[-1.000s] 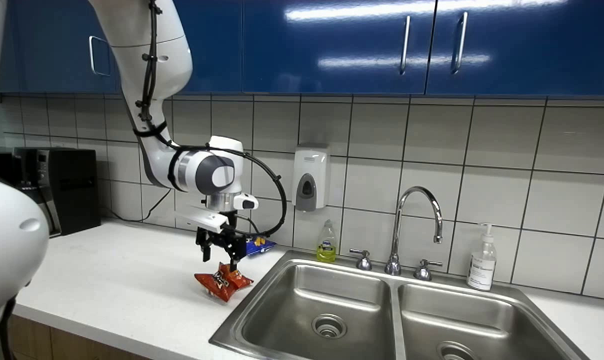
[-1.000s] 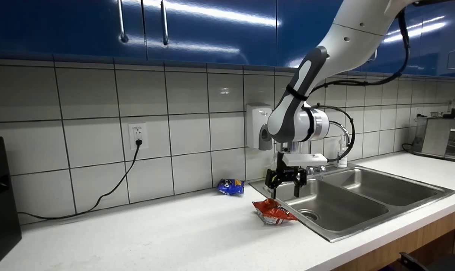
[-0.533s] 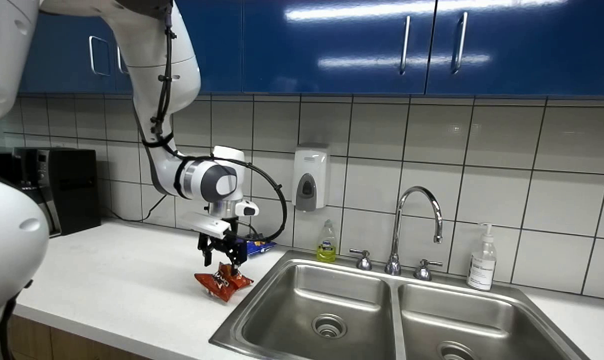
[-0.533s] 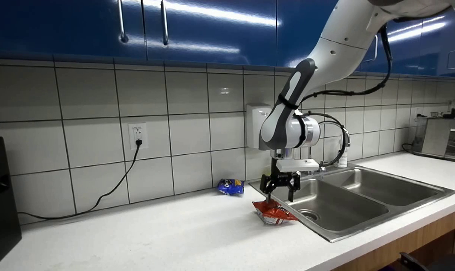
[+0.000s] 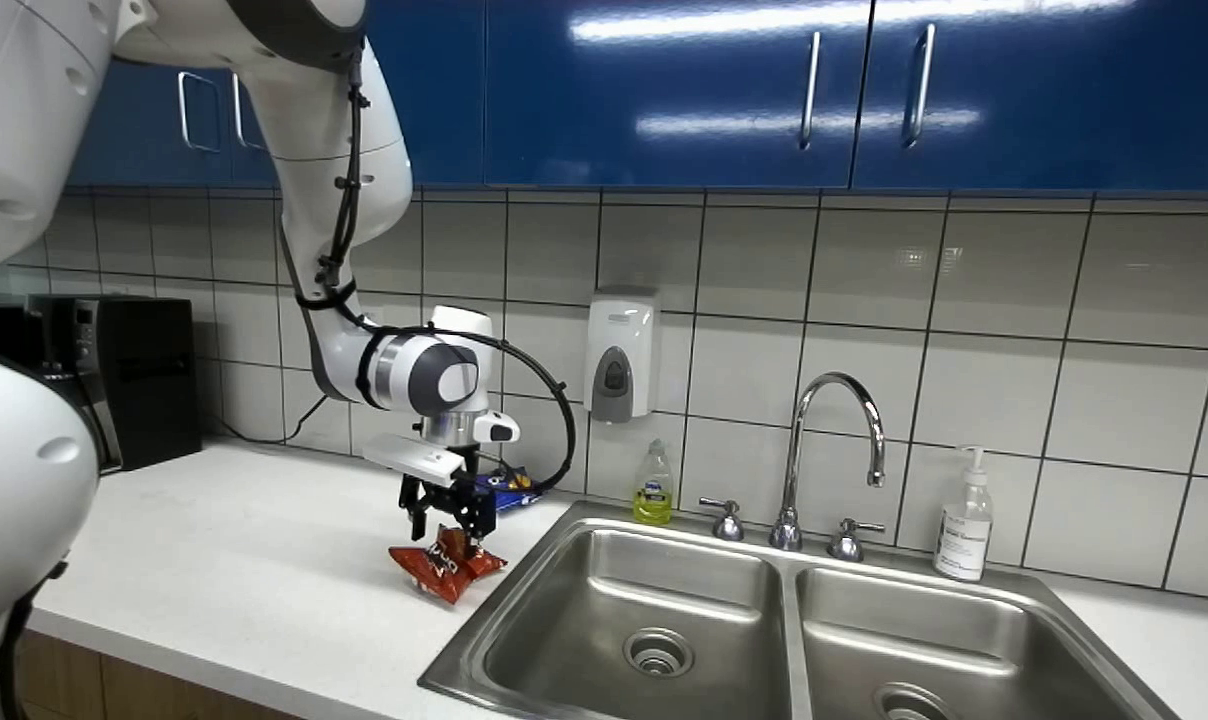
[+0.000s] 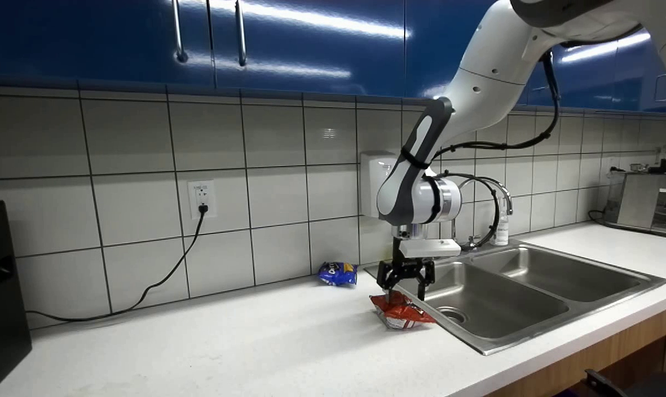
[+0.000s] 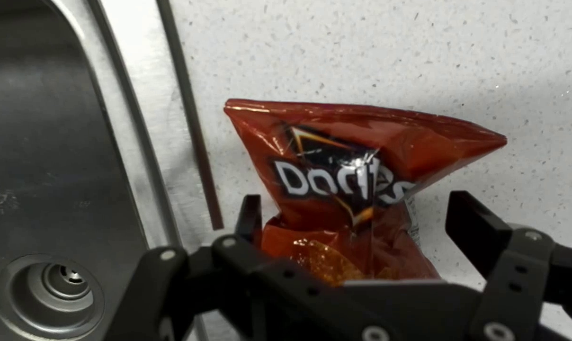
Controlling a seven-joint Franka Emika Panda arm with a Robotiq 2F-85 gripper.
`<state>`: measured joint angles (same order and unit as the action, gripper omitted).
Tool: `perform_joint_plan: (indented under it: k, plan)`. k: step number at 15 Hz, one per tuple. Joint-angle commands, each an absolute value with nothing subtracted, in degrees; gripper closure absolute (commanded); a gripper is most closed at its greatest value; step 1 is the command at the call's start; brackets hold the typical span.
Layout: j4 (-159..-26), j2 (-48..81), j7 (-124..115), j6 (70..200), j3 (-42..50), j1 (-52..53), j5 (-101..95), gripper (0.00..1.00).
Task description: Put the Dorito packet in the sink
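Though beside sink, packet on counter.

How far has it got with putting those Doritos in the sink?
Done: the gripper is lined up, fingers either side of the Doritos packet in the wrist view. Under way, it seems: the grasp; the jaws are open and the packet lies on the counter. Left: probably closing, lifting, then releasing over the sink.

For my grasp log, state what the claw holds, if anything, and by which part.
Nothing is held: the claw is open, with counter visible between the Doritos packet and one finger.
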<state>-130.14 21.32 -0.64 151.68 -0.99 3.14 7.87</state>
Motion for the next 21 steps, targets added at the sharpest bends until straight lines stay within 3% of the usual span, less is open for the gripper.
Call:
perform_joint_plan:
  k: [1,6,8,16,18,21]
  plan:
    - [-128.2,23.0,-0.5,151.8,-1.9,1.9,7.7,0.0]
    - [-127.2,24.0,-0.6,151.8,-1.8,1.8,7.5,0.0]
    - [-126.8,24.3,-0.4,151.5,-1.8,1.6,7.6,0.26]
    - [-126.2,25.0,-0.4,151.3,-1.7,1.5,7.5,0.88]
    - [-126.0,25.0,-0.5,151.3,-1.7,1.6,7.4,0.99]
    - [-125.7,24.9,-0.6,151.3,-1.6,1.6,7.4,0.98]
